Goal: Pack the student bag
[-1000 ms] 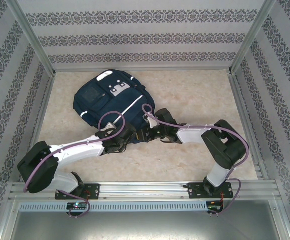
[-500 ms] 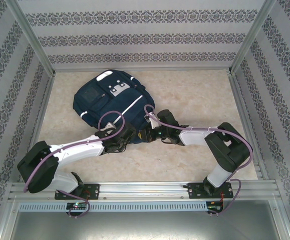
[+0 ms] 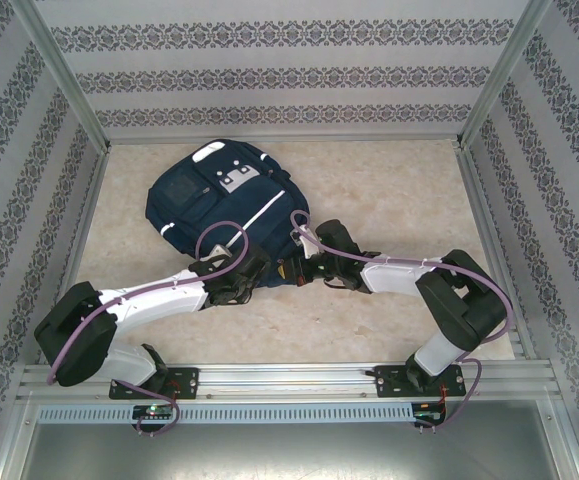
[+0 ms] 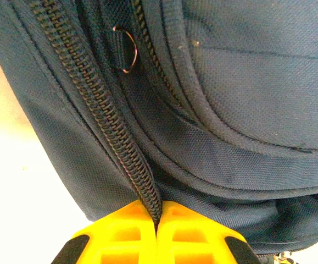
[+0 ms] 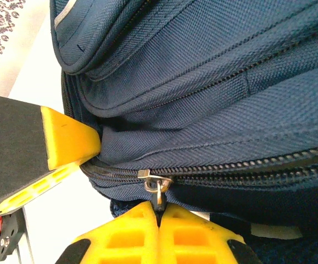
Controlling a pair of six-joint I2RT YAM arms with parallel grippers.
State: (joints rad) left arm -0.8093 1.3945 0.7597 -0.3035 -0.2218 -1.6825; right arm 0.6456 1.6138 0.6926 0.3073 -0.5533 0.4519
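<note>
The student bag (image 3: 219, 195), navy blue with white stripes, lies on the beige table at the back left. Both grippers meet at its near edge. My left gripper (image 3: 262, 270) is shut, its yellow fingertips (image 4: 131, 220) pinching the bag's zipper seam (image 4: 109, 126). My right gripper (image 3: 291, 270) is shut on the small zipper pull (image 5: 158, 193), which hangs from the metal slider (image 5: 148, 175) on the bag's zipper. In the right wrist view a yellow finger of the left gripper (image 5: 68, 140) presses the bag's fabric just left of the slider.
Patterned walls and aluminium frame posts (image 3: 64, 80) close in the table on three sides. A metal rail (image 3: 289, 378) runs along the near edge at the arm bases. Bare tabletop (image 3: 399, 190) lies right of the bag. A small metal ring (image 4: 127, 50) sits on the bag.
The right gripper has closed from partly open onto the zipper pull, and the right arm's elbow has drifted right. The left arm and the bag have stayed put.
</note>
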